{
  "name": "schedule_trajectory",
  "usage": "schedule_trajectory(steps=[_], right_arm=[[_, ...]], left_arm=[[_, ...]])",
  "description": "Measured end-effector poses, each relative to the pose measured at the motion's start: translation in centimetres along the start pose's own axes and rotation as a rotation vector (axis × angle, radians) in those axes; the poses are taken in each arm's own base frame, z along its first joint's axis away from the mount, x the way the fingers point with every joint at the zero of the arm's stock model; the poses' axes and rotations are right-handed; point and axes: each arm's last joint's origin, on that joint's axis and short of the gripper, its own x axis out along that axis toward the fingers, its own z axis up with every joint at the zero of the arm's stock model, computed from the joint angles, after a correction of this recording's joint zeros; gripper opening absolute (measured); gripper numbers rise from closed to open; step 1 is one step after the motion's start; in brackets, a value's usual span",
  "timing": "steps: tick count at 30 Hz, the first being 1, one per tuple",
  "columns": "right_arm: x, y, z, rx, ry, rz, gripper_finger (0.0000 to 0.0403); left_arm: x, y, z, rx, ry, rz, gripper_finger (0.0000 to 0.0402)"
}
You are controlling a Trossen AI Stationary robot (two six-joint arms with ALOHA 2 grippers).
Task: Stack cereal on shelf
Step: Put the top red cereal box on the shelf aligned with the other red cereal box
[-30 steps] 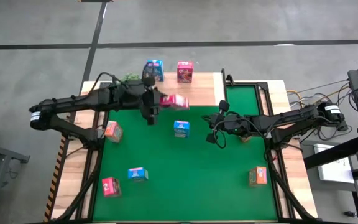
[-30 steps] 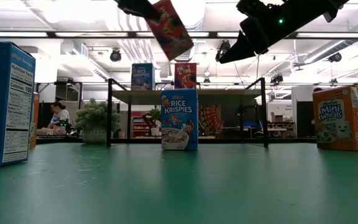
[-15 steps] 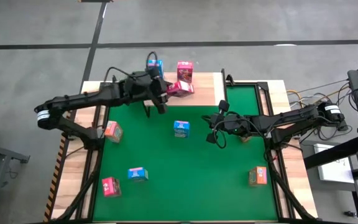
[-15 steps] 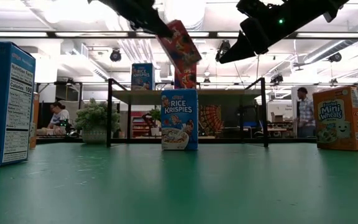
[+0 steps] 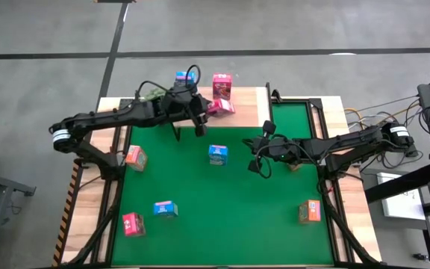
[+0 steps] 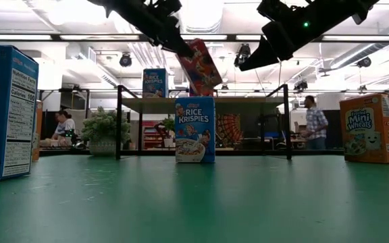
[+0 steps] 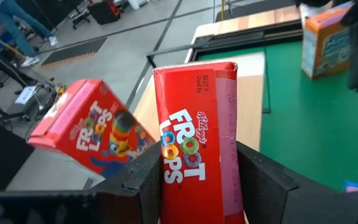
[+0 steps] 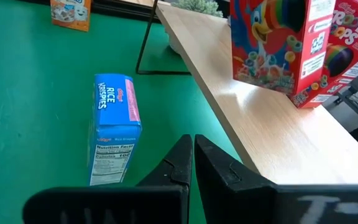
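Note:
My left gripper [image 5: 199, 112] [image 7: 197, 165] is over the shelf [image 5: 245, 108], a pale wooden plank on black legs at the table's far edge. It is shut on a red Froot Loops box [image 5: 220, 107] [image 6: 201, 64]. A second red box [image 5: 222, 85] [image 7: 89, 130] and a blue Rice Krispies box [image 5: 185, 78] [image 6: 155, 82] stand on the plank. Another blue box [image 5: 217, 154] [image 8: 114, 127] stands on the green mat in front of the shelf. My right gripper [image 5: 255, 154] [image 8: 191, 155] hovers shut, right of that box. My left gripper pinches the red Froot Loops box between its two fingers [image 7: 143, 180], one on each side of the box's near end [image 7: 191, 186]. The box's far end [image 7: 194, 70] points away from the gripper. In the low view it hangs tilted below the fingers, lower end [image 6: 208, 88] just above the plank.
On the mat stand an orange box [image 5: 135, 157] at the left edge, a blue box [image 5: 165, 209] and a red box [image 5: 133, 223] near the front left, and an orange Mini Wheats box [image 5: 310, 211] at the front right. A green plant [image 6: 103, 128] sits left of the shelf. People move in the room beyond.
My left gripper has carried the red box from above the shelf's near edge toward the table's far edge and down, to above the shelf beside the standing red box. The box stays tilted in the hold. My right arm has kept still.

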Motion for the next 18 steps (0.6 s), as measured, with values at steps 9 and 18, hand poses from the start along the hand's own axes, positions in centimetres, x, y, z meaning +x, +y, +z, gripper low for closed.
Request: schedule_trajectory(steps=[9,18], right_arm=[[0.00,0.00,-0.01,0.004,0.001,0.000,0.0009],[0.00,0.00,-0.01,0.007,0.001,0.000,0.0009]], left_arm=[[0.17,0.03,-0.03,-0.002,-0.002,0.003,0.0155],[0.84,0.23,-0.32,-0.003,0.004,0.012,0.0156]])
